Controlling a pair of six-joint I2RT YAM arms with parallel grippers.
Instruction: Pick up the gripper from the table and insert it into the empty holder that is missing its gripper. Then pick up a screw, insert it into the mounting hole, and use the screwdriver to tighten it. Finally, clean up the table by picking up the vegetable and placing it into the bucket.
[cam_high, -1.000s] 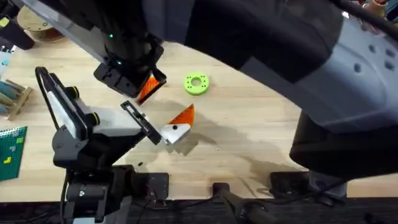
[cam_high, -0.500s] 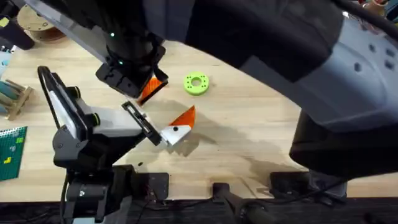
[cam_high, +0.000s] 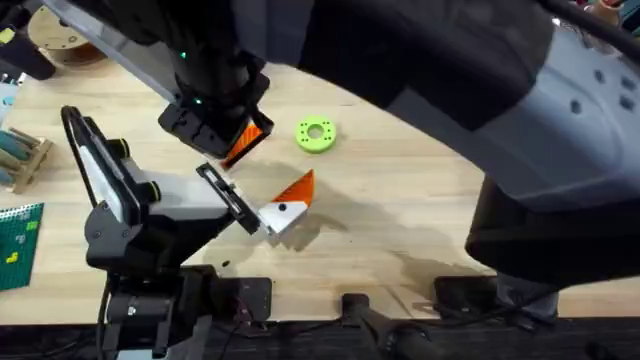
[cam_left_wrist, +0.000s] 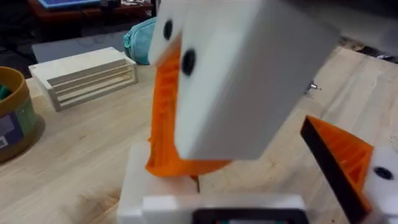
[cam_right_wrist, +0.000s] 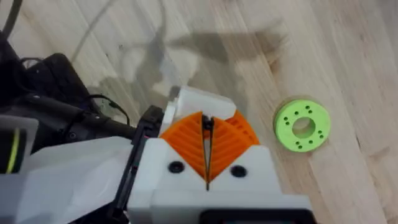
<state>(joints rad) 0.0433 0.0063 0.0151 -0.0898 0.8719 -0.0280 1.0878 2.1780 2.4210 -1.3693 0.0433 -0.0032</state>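
My right gripper (cam_high: 238, 140) reaches across to the left with its orange wedge fingers (cam_right_wrist: 186, 146) shut flat together; a thin dark sliver shows at their tips. Its white block (cam_left_wrist: 249, 74) and orange wedge (cam_left_wrist: 165, 118) hang right in front of my left gripper (cam_high: 284, 205), which is open. The left gripper carries one orange wedge finger (cam_left_wrist: 348, 155) and a bare white holder (cam_left_wrist: 134, 183) opposite it. The right fingertips come down onto that holder. The yellow-ochre bucket (cam_left_wrist: 12, 121) stands off to the side on the table (cam_high: 400, 210). The loose gripper, screwdriver and vegetable are hidden.
A lime-green ring (cam_high: 316, 134) lies just beyond the grippers. A wooden rack (cam_left_wrist: 87, 74) and a brown spool (cam_high: 60, 40) stand at the far left, a green board (cam_high: 18, 240) at the left edge. A small metal piece (cam_left_wrist: 314, 87) lies on the wood.
My right gripper has crept slightly to the right above the left gripper. The left arm has stayed put.
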